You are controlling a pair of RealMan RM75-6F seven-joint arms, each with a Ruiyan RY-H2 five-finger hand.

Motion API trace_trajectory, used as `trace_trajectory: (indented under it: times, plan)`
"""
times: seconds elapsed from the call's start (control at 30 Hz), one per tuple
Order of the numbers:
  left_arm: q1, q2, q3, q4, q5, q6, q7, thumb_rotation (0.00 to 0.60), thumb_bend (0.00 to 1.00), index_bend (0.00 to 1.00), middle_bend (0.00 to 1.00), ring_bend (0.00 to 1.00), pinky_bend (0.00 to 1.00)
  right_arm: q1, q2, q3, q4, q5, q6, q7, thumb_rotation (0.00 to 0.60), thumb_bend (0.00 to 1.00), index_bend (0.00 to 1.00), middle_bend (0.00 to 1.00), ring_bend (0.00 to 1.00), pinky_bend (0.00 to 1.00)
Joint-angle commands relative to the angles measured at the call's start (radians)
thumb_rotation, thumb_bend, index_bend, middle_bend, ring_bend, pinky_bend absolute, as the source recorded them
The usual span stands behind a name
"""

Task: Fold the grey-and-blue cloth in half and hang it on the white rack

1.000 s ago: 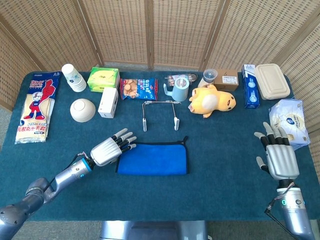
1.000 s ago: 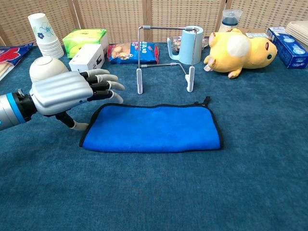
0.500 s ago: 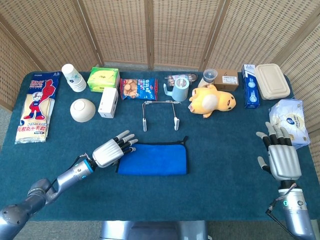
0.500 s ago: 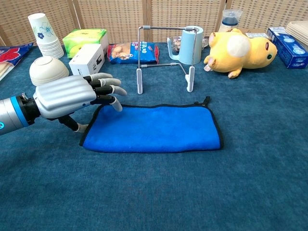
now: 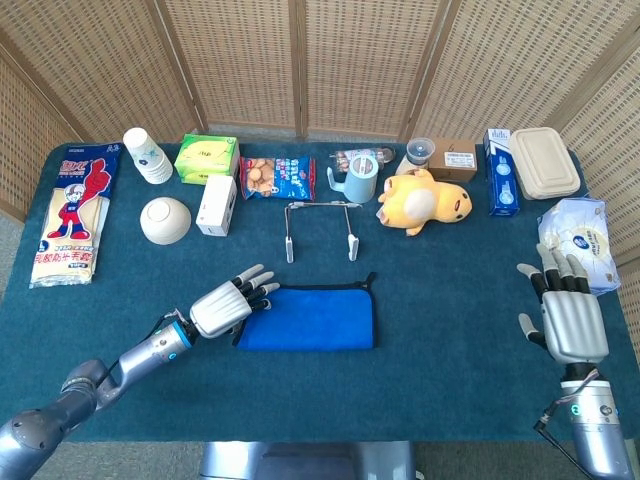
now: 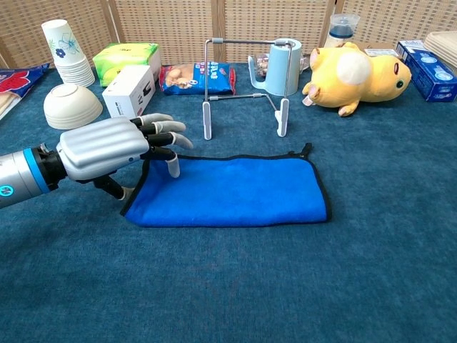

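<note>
Blue cloth (image 6: 228, 191) lies flat before the white rack (image 6: 244, 86), left hand (image 6: 107, 146) fingers (image 6: 171, 166) spread at its far-left edge, likely to lift it.

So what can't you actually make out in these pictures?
- Left hand, chest view: the thumb is in sight at the blue cloth edge, but not clearly whether its tip is under it; the head view is too small to tell.
- Right hand: outside the chest view, seen only from behind in the head view.
- Cloth's grey side: not visible in either view.
- Snack packet print: too small to read.
</note>
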Motion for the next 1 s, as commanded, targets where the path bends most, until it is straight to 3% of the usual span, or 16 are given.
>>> trace_trajectory:
  times: [0.03, 0.23, 0.67, 1.0]
  plan:
    - [-0.001, -0.003, 0.001, 0.002, -0.004, 0.000, -0.008, 0.600, 0.50, 0.40, 0.19, 0.00, 0.00, -0.001, -0.001, 0.001, -0.001, -0.001, 0.000, 0.002, 0.600, 0.28, 0.22, 0.04, 0.00, 0.00]
    - [0.002, -0.006, 0.006, 0.013, -0.008, 0.011, -0.018, 0.600, 0.50, 0.48, 0.23, 0.03, 0.00, -0.006, 0.001, 0.007, -0.002, 0.002, 0.000, 0.002, 0.600, 0.27, 0.22, 0.04, 0.00, 0.00]
    - [0.016, -0.002, -0.001, 0.017, -0.040, 0.001, -0.047, 0.600, 0.49, 0.46, 0.22, 0.04, 0.00, -0.014, 0.001, 0.014, 0.001, 0.022, -0.010, 0.017, 0.600, 0.27, 0.22, 0.04, 0.00, 0.00]
    - [0.011, -0.026, -0.005, 0.053, -0.049, -0.007, -0.059, 0.600, 0.49, 0.65, 0.29, 0.08, 0.00, -0.030, 0.012, 0.017, -0.008, 0.020, 0.003, 0.036, 0.600, 0.27, 0.22, 0.05, 0.00, 0.00]
